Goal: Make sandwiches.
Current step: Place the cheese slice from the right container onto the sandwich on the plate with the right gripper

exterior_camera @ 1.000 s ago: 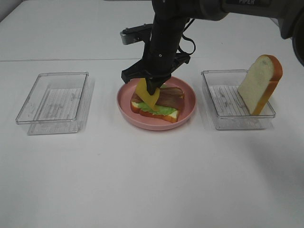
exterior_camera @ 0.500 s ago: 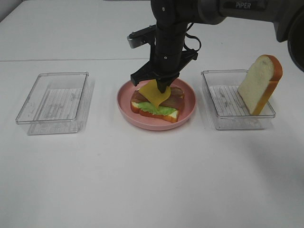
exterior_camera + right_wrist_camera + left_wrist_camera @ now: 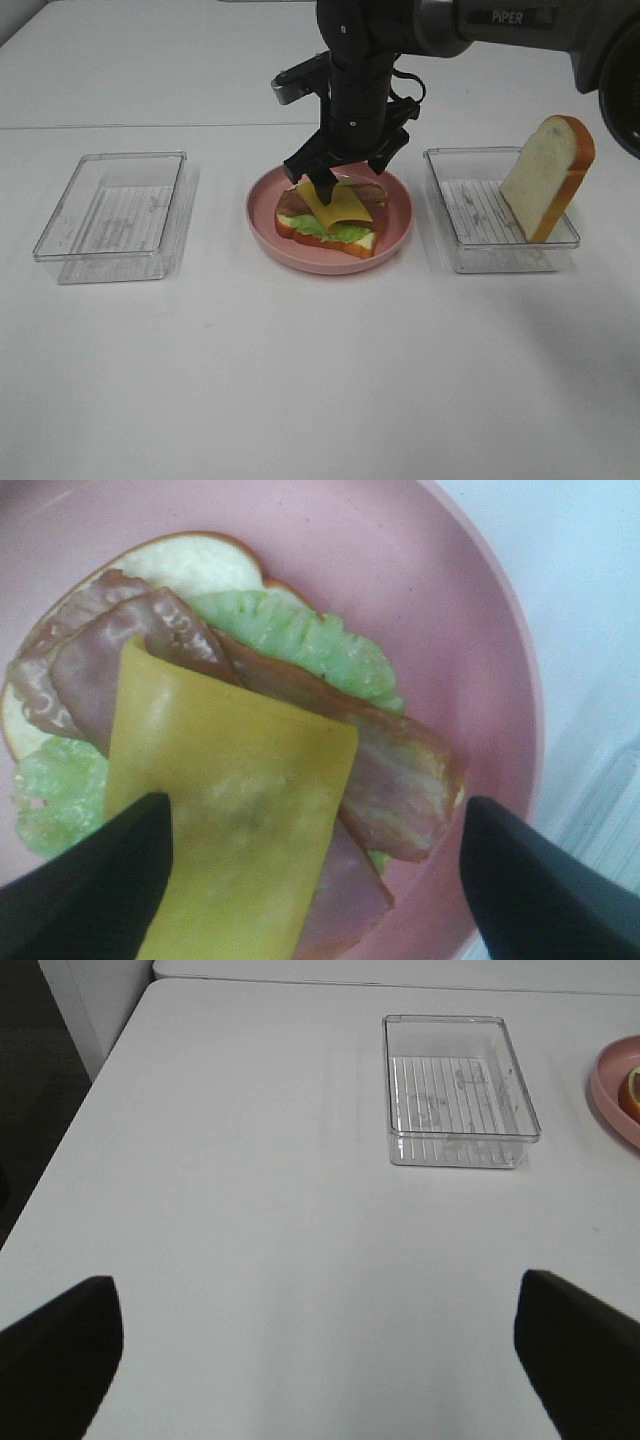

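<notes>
On the pink plate [image 3: 400, 215] lies the open sandwich stack: a bread slice [image 3: 190, 565] underneath, then green lettuce [image 3: 290, 630], brown bacon strips [image 3: 400, 770] and a yellow cheese square [image 3: 340, 203] on top. My right gripper [image 3: 350, 180] hovers just above the stack, open, one dark fingertip over the cheese [image 3: 230, 830] and the other off to its side, and nothing held. A second bread slice [image 3: 550, 175] leans upright in the right-hand tray. My left gripper [image 3: 320, 1360] stands open over bare table, far from the plate [image 3: 615, 1085].
A clear plastic tray [image 3: 115, 205] sits left of the plate, seen also as the tray [image 3: 455, 1090] in the left wrist view. Another clear tray [image 3: 490, 225] sits right of the plate. The white table's left edge [image 3: 90, 1090] borders a dark floor.
The right gripper carried the cheese over the stack and opened its jaws. The cheese now lies flat on the bacon. The left arm has not moved.
</notes>
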### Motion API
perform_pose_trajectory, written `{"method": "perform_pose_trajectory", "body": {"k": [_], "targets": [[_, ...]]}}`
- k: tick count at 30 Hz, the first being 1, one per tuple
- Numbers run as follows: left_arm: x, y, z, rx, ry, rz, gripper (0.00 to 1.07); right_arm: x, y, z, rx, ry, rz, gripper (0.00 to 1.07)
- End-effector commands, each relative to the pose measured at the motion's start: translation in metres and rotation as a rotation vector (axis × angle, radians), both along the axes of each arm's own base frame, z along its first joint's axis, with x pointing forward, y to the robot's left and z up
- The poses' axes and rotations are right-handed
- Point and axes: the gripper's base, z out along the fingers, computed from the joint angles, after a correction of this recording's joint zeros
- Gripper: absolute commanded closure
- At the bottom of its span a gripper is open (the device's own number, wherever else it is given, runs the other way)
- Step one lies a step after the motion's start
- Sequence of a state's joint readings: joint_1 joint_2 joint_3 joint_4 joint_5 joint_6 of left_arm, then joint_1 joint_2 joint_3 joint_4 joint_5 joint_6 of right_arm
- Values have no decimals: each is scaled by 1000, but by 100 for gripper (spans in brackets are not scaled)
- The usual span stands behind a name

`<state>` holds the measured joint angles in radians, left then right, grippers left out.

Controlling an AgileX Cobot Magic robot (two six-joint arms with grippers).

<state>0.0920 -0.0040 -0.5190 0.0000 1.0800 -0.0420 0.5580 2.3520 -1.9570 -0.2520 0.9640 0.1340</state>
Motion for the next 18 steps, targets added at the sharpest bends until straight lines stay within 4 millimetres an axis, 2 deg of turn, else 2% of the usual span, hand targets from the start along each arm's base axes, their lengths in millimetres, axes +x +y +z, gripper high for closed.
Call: {"method": "perform_pose_trajectory", "body": {"k": [1, 9, 14, 15, 17, 18], "targets": [[-3, -1, 0, -3, -24, -2, 6, 2, -3, 0, -30, -17, -9, 26], [-3, -1, 0, -3, -24, -2, 6, 3, -12, 17, -106, -64, -2, 26], [-3, -1, 0, -3, -24, -2, 6, 0, -15, 44, -98, -110, -3, 26], [-3, -1, 0, -3, -24, -2, 6, 0, -15, 44, -98, -110, -3, 26], [-3, -1, 0, -3, -24, -2, 6, -4, -18, 63, -86, -130, -2, 26], [-3, -1, 0, -3, -24, -2, 6, -4, -18, 63, -86, -130, -2, 26]]}}
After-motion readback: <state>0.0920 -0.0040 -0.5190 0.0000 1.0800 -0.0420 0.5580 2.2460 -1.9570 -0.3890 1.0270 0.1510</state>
